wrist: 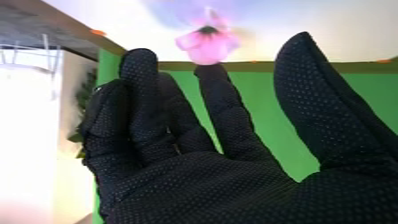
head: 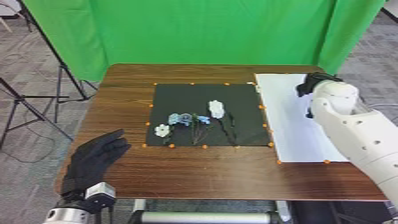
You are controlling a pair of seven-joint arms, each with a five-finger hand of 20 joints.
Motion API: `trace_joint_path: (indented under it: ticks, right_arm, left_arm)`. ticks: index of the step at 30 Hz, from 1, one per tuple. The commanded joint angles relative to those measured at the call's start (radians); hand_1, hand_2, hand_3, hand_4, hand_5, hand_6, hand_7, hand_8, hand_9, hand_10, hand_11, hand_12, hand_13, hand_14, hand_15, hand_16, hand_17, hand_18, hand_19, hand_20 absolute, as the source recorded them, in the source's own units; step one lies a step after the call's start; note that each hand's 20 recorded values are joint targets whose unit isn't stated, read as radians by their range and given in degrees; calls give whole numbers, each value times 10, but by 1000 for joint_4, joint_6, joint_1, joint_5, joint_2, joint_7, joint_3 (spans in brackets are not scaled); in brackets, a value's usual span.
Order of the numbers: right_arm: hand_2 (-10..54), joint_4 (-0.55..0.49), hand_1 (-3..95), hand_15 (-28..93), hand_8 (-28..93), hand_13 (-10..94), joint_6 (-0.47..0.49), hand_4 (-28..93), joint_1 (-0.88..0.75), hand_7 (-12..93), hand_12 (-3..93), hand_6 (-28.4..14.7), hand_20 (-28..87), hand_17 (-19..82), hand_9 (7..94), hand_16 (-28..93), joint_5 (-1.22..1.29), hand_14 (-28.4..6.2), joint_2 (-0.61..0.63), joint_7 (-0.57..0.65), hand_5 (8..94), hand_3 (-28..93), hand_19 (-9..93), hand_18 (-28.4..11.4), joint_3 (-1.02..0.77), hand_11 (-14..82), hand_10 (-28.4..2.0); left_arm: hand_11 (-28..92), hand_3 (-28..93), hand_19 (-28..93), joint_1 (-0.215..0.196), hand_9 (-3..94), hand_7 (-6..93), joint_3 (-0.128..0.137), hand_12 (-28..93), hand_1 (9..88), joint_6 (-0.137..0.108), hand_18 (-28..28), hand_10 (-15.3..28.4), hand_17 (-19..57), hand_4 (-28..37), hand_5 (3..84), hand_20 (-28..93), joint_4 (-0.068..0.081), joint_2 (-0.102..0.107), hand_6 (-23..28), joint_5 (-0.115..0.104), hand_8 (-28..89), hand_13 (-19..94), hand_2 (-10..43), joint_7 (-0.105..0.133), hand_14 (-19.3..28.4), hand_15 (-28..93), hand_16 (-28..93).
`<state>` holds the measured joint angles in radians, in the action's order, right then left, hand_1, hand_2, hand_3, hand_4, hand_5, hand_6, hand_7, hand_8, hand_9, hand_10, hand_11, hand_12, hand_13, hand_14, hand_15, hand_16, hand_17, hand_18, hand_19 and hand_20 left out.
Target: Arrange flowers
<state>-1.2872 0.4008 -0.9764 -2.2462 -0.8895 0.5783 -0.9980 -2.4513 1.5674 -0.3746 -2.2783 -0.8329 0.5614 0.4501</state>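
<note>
Over the far part of the white sheet (head: 291, 135) is my right hand (head: 315, 83). In the right wrist view my right hand (wrist: 200, 187) is open, its thumb apart from the fingers. A pink flower (wrist: 209, 44) shows just beyond one fingertip, against the white sheet; whether they touch, I cannot tell. The black sheet (head: 178, 95) holds a tall white flower (head: 216, 108), blue flowers (head: 185, 119) and a small white flower (head: 162, 130), with stems pointing toward the front edge. My left hand (head: 93, 160) is open above the table's left front.
Small orange markers (head: 173, 146) line both sheets on the brown table (head: 204, 175). A green cloth (head: 204, 35) hangs behind the far edge. Black stands (head: 60, 65) rise at the left. Some green leaves (wrist: 84, 105) show behind the fingers in the right wrist view.
</note>
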Motion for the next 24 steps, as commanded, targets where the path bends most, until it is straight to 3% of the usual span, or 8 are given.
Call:
trace_joint_path:
  ticks: [1,4,7,9,14,19,22,24]
  right_arm:
    - [26,-16,219,796,-116,298,15,-251,-41,138,168,-77,472,171,371,135,-25,-228,8,-6,399,904,853,-207,-9,134,-183]
    - [15,-26,237,795,-120,331,-14,-255,-59,147,161,-72,468,179,431,137,-36,-218,12,-23,444,902,854,-207,1,168,-168]
    - [1,-31,262,789,-129,369,-61,-263,-70,171,159,-56,462,192,479,139,-66,-201,11,-20,494,893,854,-207,17,198,-157]
    - [-8,-30,282,785,-136,401,-38,-270,-67,187,156,-46,454,206,526,142,-71,-187,8,-21,525,886,857,-206,20,221,-144]
    - [-38,-32,333,774,-144,458,-1,-277,-94,203,156,-31,441,226,594,157,-68,-158,1,14,565,875,862,-207,-6,249,-134]
    - [-57,-30,391,755,-149,530,0,-281,-107,216,153,-16,422,262,665,180,-77,-128,3,42,608,853,879,-208,-3,260,-113]
    - [-87,-32,463,717,-65,570,-45,-282,-119,246,243,-8,389,287,749,274,-105,-97,13,31,649,803,903,-206,11,184,-88]
    - [-94,-32,509,696,-53,609,-99,-282,-120,292,312,3,377,305,821,311,-111,-75,14,32,683,773,914,-205,24,126,-71]
  left_arm:
    - [413,798,608,1,432,154,-6,85,283,18,217,238,-99,-161,511,115,5,-8,162,8,-94,320,81,-13,284,651,-156]
    - [414,798,608,4,432,153,-13,85,284,14,218,238,-99,-162,511,115,7,2,162,-1,-94,321,81,-8,284,651,-156]
    - [413,799,608,5,432,153,-5,84,283,26,218,238,-99,-162,511,115,7,-14,163,16,-94,320,81,-30,284,651,-155]
    - [413,798,607,7,432,152,-11,84,283,19,218,238,-99,-162,511,115,7,1,162,2,-94,320,81,-18,284,651,-155]
    - [414,798,607,10,432,153,-3,84,284,35,218,239,-99,-163,511,115,8,-21,163,23,-94,320,81,-47,284,651,-155]
    - [413,798,607,4,432,153,-1,85,284,31,218,239,-99,-162,511,115,6,-19,163,22,-93,321,81,-44,284,651,-155]
    - [413,798,607,6,431,152,1,85,284,34,218,238,-99,-162,511,115,6,-27,163,28,-94,321,81,-49,284,651,-155]
    - [413,798,607,4,431,154,-4,85,284,30,218,238,-99,-162,510,115,7,-17,162,20,-93,321,81,-37,284,651,-155]
